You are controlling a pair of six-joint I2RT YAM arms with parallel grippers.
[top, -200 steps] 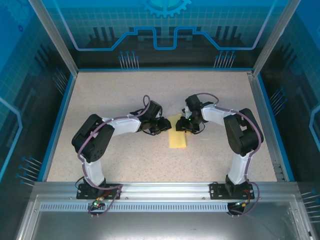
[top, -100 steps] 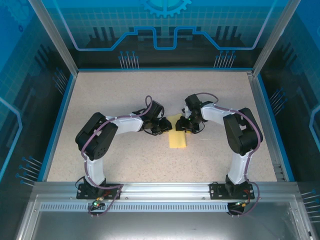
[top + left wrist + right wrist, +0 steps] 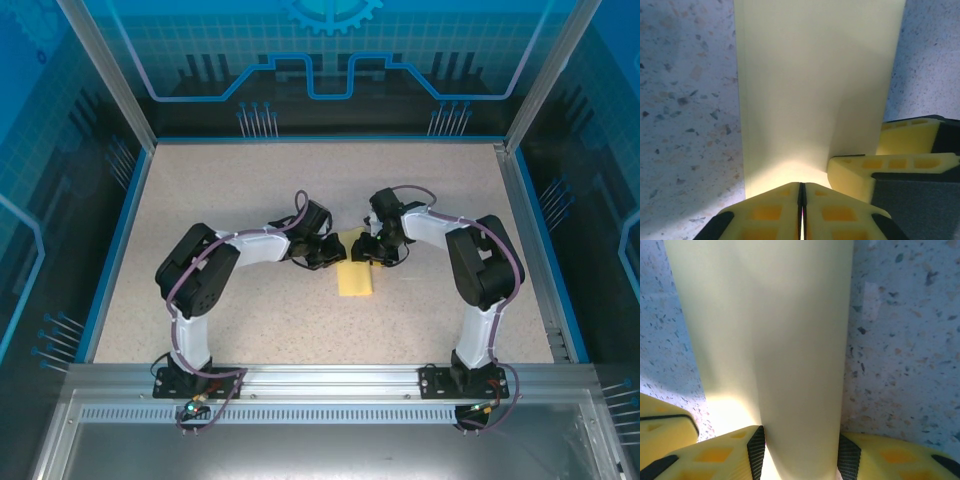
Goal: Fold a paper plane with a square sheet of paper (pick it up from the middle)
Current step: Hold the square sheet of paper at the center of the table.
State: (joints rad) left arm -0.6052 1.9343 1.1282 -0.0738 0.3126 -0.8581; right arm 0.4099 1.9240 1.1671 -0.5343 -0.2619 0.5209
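Note:
The square sheet of paper [image 3: 356, 277], pale yellow and folded into a narrow strip, lies on the speckled table between both grippers. My left gripper [image 3: 335, 252] sits at its left long side. In the left wrist view its jaws [image 3: 801, 186] are pressed together over the sheet [image 3: 815, 90]; whether paper is pinched between them is hidden. My right gripper [image 3: 368, 250] is at the right long side. Its black pads [image 3: 801, 450] clasp a rounded, bowed-up fold of the sheet [image 3: 790, 340]. A right finger [image 3: 890, 165] shows beside the left jaws.
The speckled table [image 3: 250, 190] is walled by a blue rim [image 3: 120, 240] and clear panels. A metal rail [image 3: 320, 385] with both arm bases runs along the near edge. Bare tabletop lies on all sides of the sheet.
The left arm has slid right toward the sheet and its jaws have closed together. The right arm and the sheet have stayed put.

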